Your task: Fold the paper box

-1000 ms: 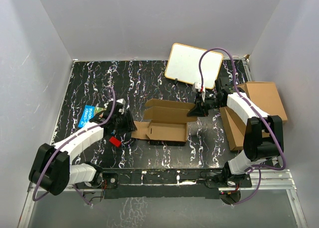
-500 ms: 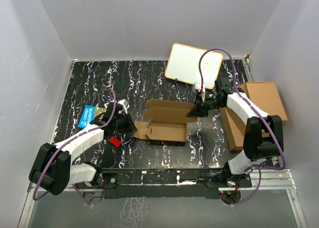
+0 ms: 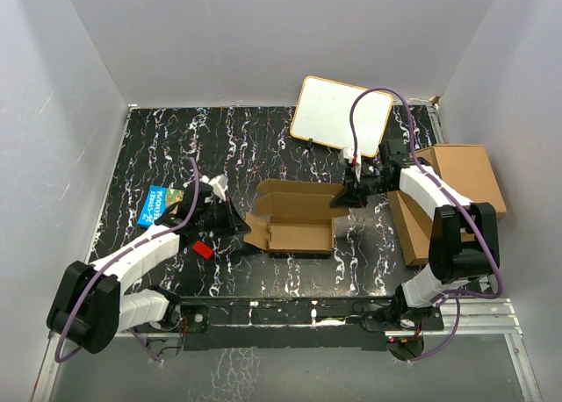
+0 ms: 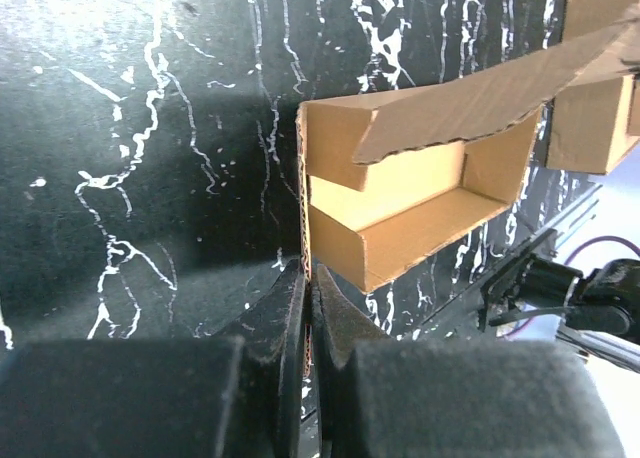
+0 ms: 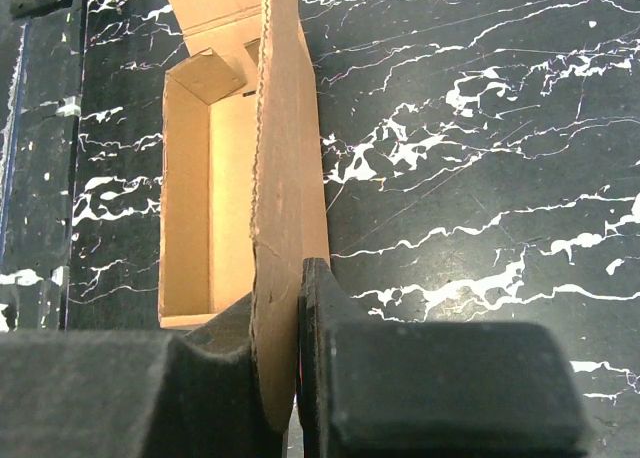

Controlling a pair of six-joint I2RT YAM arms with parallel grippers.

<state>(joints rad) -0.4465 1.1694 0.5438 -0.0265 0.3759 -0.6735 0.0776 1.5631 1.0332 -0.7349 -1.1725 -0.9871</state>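
Top external view: the plain brown corrugated cardboard paper box [image 3: 297, 231] sits partly folded near the middle of the black, white-veined table [image 3: 176, 139], with its shallow tray open upward and its lid flap raised along the far side. The left gripper [image 3: 239, 226] is clenched on the flap at the box's left end, and the left wrist view shows its black fingers [image 4: 285, 318] pinching that thin cardboard edge. The right gripper [image 3: 342, 197] clamps the right end of the lid flap, which the right wrist view shows squeezed between its pads [image 5: 320, 308]. A blue picture book [image 3: 161, 202] and a small red block [image 3: 203, 249] lie left of the box. A white board [image 3: 341, 114] and stacked brown cartons [image 3: 461, 178] sit to the right.
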